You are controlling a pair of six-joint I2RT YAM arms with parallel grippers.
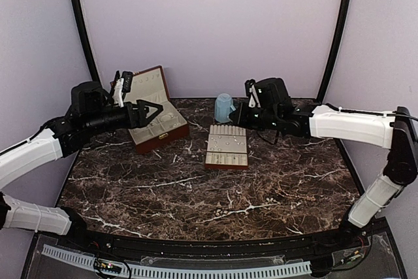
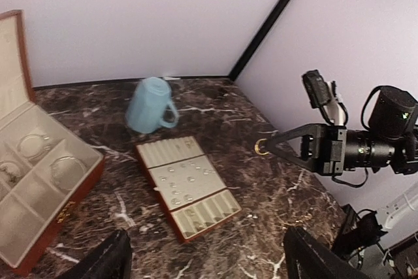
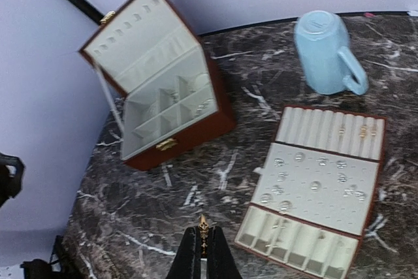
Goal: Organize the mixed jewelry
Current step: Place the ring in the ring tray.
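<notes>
Right wrist view: the right gripper (image 3: 203, 234) is clamped on a small gold piece (image 3: 203, 224) above the worktop (image 3: 130, 227), the left gripper (image 2: 206, 253) stands wide and empty, and with mixed jewelry (image 3: 315, 185) spread on the tray (image 3: 313, 129) and a few pieces in the box (image 3: 196, 132), sorting appears part done.

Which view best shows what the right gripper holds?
Left wrist: the right gripper pinches a gold ring, its hoop plain. Right wrist shows only a gold sliver between the fingertips; top external cannot resolve it.
</notes>
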